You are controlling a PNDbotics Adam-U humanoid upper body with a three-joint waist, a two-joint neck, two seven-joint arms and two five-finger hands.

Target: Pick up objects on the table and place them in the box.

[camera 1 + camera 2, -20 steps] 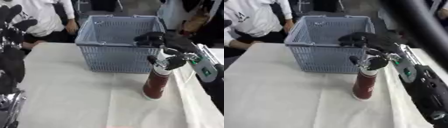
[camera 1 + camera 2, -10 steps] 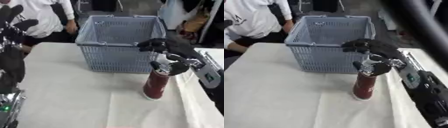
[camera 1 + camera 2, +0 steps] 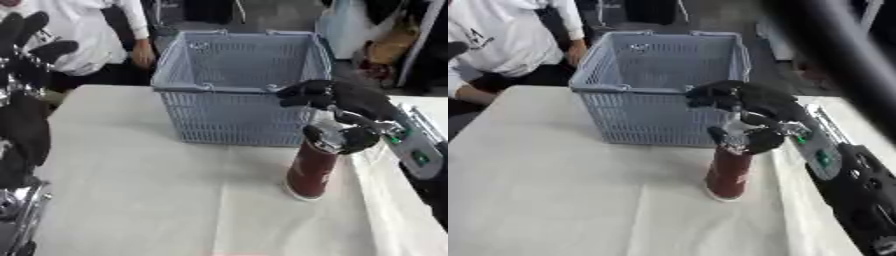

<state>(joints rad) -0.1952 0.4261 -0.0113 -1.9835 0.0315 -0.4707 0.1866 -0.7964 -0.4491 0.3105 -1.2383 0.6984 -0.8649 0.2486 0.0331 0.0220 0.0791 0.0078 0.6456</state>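
Note:
A dark red bottle (image 3: pixel 311 169) stands upright on the white table (image 3: pixel 157 200), just in front of the grey basket's (image 3: pixel 241 82) right front corner. My right hand (image 3: pixel 350 102) hovers over the bottle's top and hides it. Its fingers (image 3: pixel 297 94) reach left toward the basket's front wall, and the thumb (image 3: pixel 313 136) hangs beside the bottle's neck. The fingers are not closed round the bottle. My left hand (image 3: pixel 24 47) is raised at the left edge, open with fingers up and far from the bottle.
The basket is slatted plastic and looks empty from here. A person sits beyond the table's far edge (image 3: pixel 79 35). My right forearm (image 3: pixel 411 150) with a green-lit panel lies over the table's right side. A metal frame (image 3: pixel 22 215) shows at lower left.
My right hand has come down a little over the bottle's top, with its fingers lower against the basket's front. The bottle has stayed in place.

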